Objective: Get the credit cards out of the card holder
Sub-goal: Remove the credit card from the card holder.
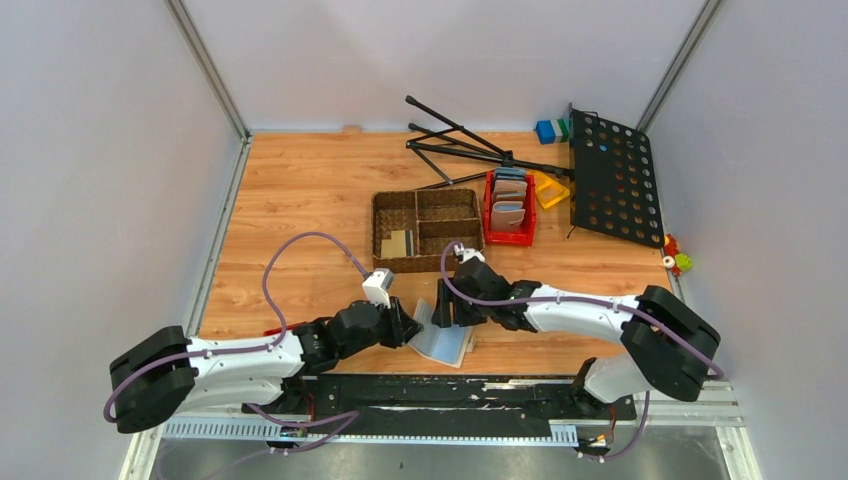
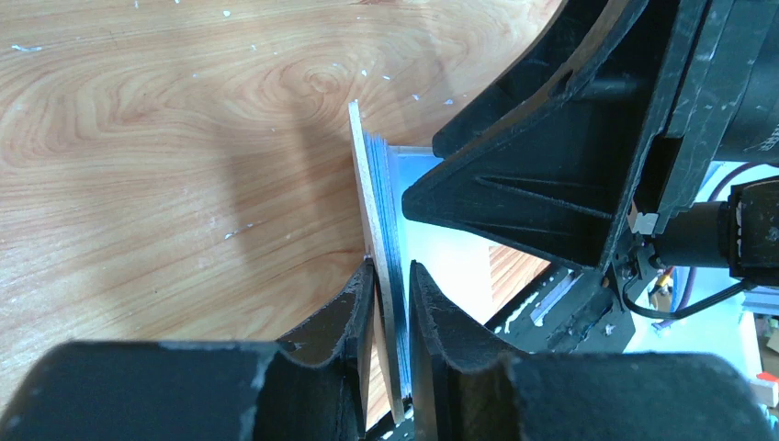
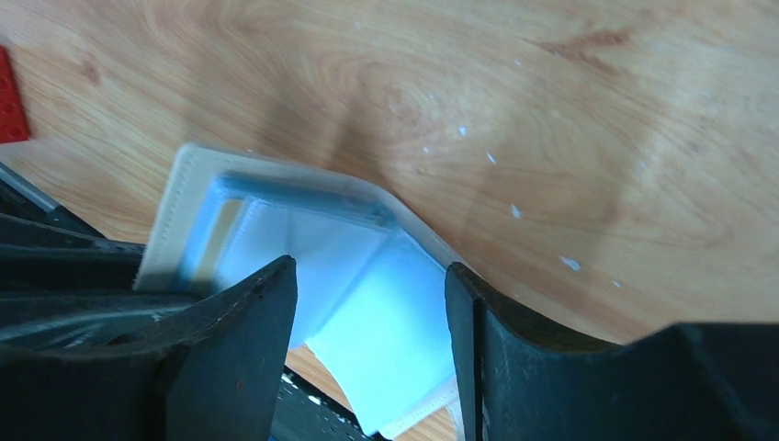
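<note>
Close in, my left pincer [image 2: 392,276] narrow, nipping upright flap edge of card holder [image 2: 375,184]. My right pincer [image 3: 370,268] wide, fingers astride card holder's pale blue inside. Right wrist view shows that pocketed lining. Right pincer's black body blocks left wrist view past flap. Only top view shows farther: woven basket [image 1: 428,230] beyond both pincers, credit cards [image 1: 396,245] in its near-left compartment; red crate [image 1: 510,208] right of it.

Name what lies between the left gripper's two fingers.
An upright flap of the card holder, edge-on, inside the left gripper; the left wrist view shows it.
</note>
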